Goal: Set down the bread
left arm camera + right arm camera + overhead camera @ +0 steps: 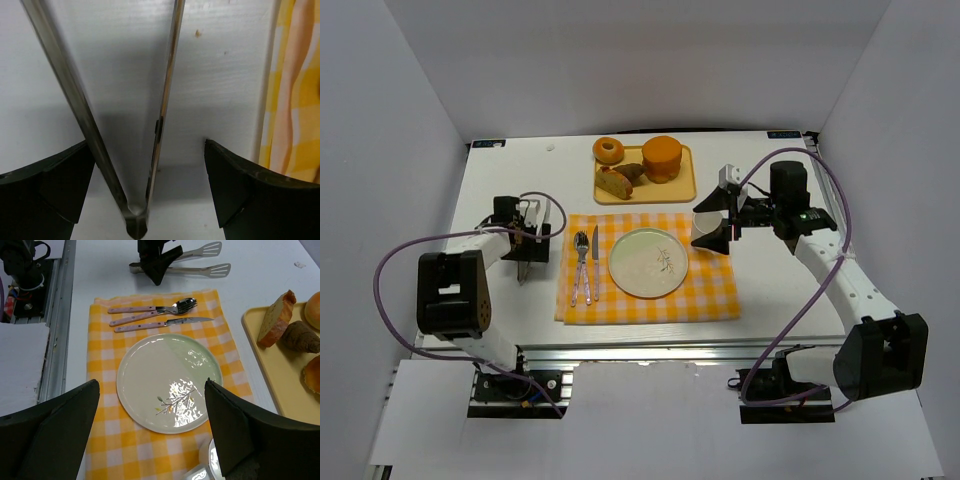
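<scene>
Sitting on the yellow tray (672,192) near the far edge of the table (790,290), the bread (662,158) stands beside 1 donut (608,150). The left gripper (149,167) hangs wide open over metal tongs (75,95) near the left edge. The right gripper (715,222) is also open, above the checkered cloth (710,290) beside the plate (648,262).

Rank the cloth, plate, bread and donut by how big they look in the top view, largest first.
1. cloth, clearly the largest
2. plate
3. bread
4. donut, somewhat smaller than the bread; both sit equally far back, so nearness does not skew this.
</scene>
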Tool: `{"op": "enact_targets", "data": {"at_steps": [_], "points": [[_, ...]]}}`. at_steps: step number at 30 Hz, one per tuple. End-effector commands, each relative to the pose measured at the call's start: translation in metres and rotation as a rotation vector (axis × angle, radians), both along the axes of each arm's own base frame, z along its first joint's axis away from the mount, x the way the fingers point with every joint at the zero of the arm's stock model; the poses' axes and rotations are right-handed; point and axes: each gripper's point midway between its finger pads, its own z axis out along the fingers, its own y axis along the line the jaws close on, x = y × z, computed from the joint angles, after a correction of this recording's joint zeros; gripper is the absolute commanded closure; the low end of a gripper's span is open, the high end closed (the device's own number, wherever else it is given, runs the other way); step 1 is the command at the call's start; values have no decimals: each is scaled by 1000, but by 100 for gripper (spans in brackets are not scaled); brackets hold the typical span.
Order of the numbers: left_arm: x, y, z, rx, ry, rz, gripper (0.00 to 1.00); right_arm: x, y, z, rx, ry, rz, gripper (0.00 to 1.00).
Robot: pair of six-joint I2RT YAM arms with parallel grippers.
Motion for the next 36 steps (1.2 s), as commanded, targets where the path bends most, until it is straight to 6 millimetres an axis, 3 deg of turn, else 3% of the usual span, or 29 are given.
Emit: {"op": "enact_targets", "data": {"at_steps": [1, 6, 12, 14, 17, 19, 23, 25, 27, 28, 31, 34, 36], "points": [[27, 0, 5, 19, -56, -82, 3, -2, 0, 13, 26, -43, 3, 11], [36, 4, -6, 9, -44, -86, 10, -2, -1, 13, 23, -45, -4, 11], [28, 6, -23, -35, 16, -61, 39, 0, -1, 15, 22, -52, -8, 11], [26, 10, -22, -19, 9, -40, 53, 0, 0, 16, 23, -56, -8, 11], [30, 14, -12, -10, -30, -9, 64, -1, 0, 16, 23, -53, -4, 11], [38, 15, 10, -12, -91, 10, 68, 0, 0, 18, 25, -56, -4, 11], [61, 8, 71, -79, -240, 69, 92, 0, -1, 22, 25, -63, -12, 11], [76, -17, 117, -193, -345, 73, 90, 0, -3, 22, 23, -59, -21, 11], [84, -43, 148, -298, -418, 82, 84, 0, -5, 21, 21, -55, -30, 11], [90, -73, 176, -362, -495, 20, 81, 0, -7, 22, 20, -56, -38, 11], [99, -121, 218, -562, -601, 14, 71, 0, -12, 22, 20, -48, -60, 11], [112, -157, 237, -747, -590, 35, 63, -1, -15, 25, 23, -64, -77, 11], [127, -178, 237, -816, -564, 42, 61, 0, -17, 25, 20, -65, -91, 11]]}}
